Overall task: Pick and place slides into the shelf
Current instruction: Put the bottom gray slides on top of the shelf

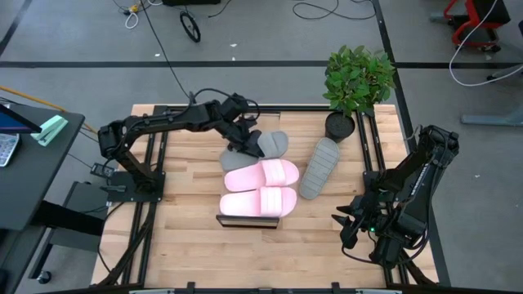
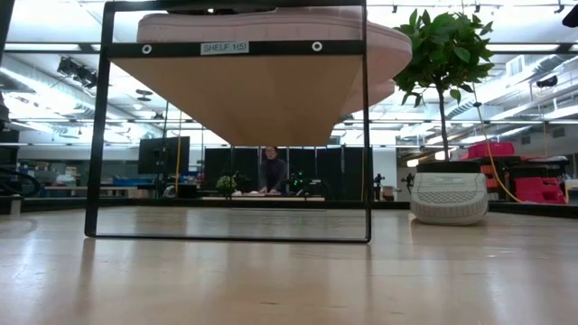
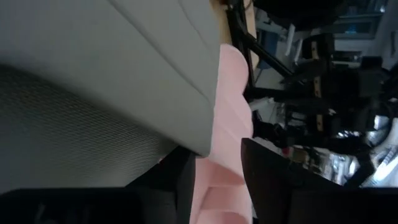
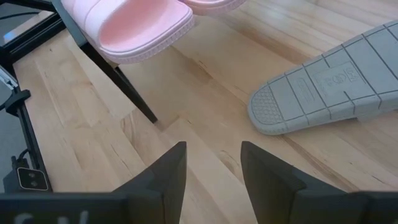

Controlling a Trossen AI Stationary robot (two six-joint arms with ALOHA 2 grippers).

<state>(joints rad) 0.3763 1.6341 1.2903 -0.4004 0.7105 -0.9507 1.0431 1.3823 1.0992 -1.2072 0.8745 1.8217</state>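
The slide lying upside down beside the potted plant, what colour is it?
Grey; the upturned slide shows its ridged sole, clearest in the right wrist view, where it lies on the tabletop.

High view looks down at a slant; low view level under the shelf (image 2: 235,48); wrist views close, sharing pink slides (image 4: 134,25).

Matt foam slides (image 1: 261,187), ribbed grey sole (image 4: 329,84); wood-plank table (image 1: 188,237)

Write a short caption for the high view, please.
Left gripper on a grey slide; two pink slides on the shelf.
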